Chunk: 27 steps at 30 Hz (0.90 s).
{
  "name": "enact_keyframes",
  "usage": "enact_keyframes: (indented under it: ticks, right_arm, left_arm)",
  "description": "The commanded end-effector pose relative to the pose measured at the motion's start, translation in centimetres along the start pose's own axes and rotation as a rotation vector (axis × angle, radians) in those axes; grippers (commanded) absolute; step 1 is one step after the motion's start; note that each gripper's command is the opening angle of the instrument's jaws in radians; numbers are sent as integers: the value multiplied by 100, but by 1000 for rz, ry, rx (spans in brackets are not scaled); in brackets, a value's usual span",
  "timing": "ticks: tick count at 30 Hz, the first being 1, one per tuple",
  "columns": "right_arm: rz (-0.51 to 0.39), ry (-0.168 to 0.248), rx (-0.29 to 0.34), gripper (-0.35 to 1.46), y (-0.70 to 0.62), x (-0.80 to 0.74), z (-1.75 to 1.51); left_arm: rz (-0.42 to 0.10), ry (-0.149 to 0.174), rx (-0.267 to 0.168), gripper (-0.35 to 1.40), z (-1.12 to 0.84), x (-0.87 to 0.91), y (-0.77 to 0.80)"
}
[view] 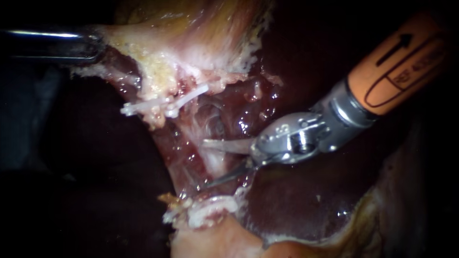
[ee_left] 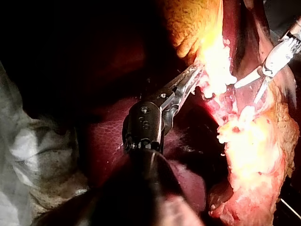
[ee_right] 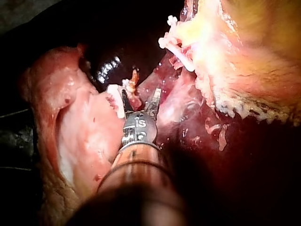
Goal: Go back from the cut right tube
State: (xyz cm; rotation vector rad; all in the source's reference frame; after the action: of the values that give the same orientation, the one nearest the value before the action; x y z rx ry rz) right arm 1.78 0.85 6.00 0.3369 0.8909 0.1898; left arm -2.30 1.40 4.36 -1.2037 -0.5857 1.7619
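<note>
My right instrument (view: pixel 210 162) comes in from the upper right with an orange sleeve, and its two thin blades stand open. A pale tube (view: pixel 213 168) runs past the blades, between white clips (view: pixel 165 102) above and white clips (view: pixel 213 206) below. In the right wrist view the open blades (ee_right: pixel 139 100) sit just short of a clip (ee_right: pixel 115 101). My left instrument (ee_left: pixel 190 77) holds the pale edge of the gallbladder (view: pixel 191 43) with its jaws shut on it. In the endoscope view its jaws show, at the upper left.
Dark red liver (view: pixel 296 205) lies under and behind the right instrument. Pale fatty tissue (view: pixel 210 239) sits at the lower middle. In the left wrist view the right instrument's open blades (ee_left: pixel 256 84) show beside the bright tissue.
</note>
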Motion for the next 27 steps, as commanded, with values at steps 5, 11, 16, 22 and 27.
enact_keyframes:
  ticks: [5, 11, 16, 22, 27]
  right_arm:
    - [3, -48, -38, 143, 4, -15, -35]
    - [6, -74, -49, 145, 10, -24, -59]
    - [11, -76, -53, 145, 14, -26, -67]
    - [11, -76, -51, 145, 16, -27, -71]
    - [11, -76, -50, 145, 16, -27, -72]
  left_arm:
    - [0, 0, -1, -35, 0, 0, 0]
    - [0, 0, -1, -35, 0, 0, 0]
    - [0, 0, -1, -35, 0, 0, 0]
    - [1, 1, 0, -35, 3, -1, -2]
    - [5, 3, 5, -35, 14, -6, -8]
